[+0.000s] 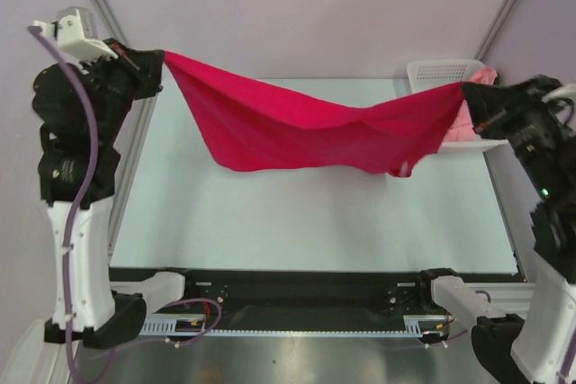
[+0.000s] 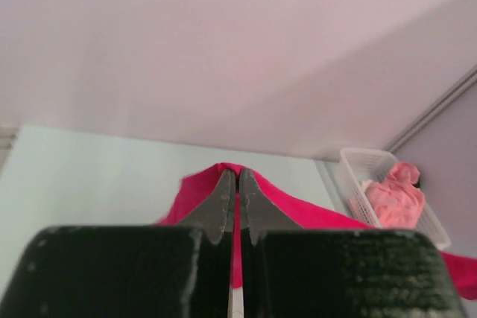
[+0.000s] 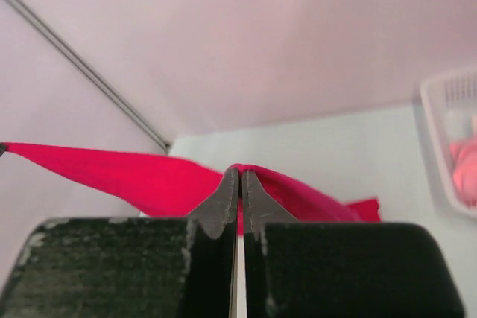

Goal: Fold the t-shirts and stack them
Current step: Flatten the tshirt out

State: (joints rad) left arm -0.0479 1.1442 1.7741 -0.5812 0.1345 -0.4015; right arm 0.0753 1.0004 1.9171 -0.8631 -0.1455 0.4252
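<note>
Left fingers (image 2: 220, 206) and right fingers (image 3: 223, 202) each pinching crimson t-shirt (image 1: 288, 128), cloth stretched between, sagging midair

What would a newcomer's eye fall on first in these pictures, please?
The crimson red t-shirt hangs stretched in mid-air above the table, pinched at each end by the left tool and the right tool. At the far right, a salmon pink t-shirt lies bunched in the white basket.

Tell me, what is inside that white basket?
A crumpled pink shirt lies in the basket. Anything beneath it is hidden; from above, the red shirt also covers part of the basket.
</note>
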